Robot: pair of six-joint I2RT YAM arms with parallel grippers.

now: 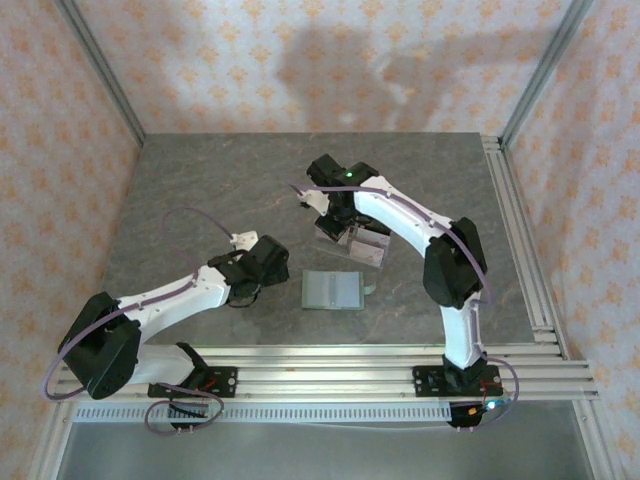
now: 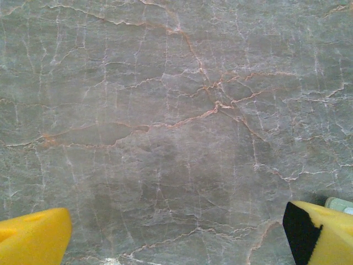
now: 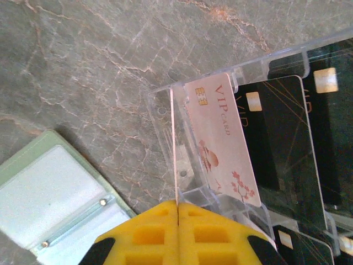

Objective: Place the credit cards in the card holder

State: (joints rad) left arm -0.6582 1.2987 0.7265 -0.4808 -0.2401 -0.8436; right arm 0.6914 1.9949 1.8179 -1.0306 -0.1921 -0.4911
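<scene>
one wallet (image 3: 49, 193), one stand (image 3: 160, 110), at least four cards (image 3: 223, 138) (three black)

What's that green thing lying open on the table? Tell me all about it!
It's a small green wallet, lying open and flat on the grey stone-look table, just in front of the clear stand. Its rim is sage green, the inside paler, with see-through pockets and a thin bar with two studs. No jaws touch it.

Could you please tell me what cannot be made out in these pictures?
Card in right gripper: edge-on in right wrist, faces unseen.
Black cards: cut off by right wrist's frame; count unclear.
Stand: top view, arm covers it partly.
Wallet: slots too small from above.
</scene>
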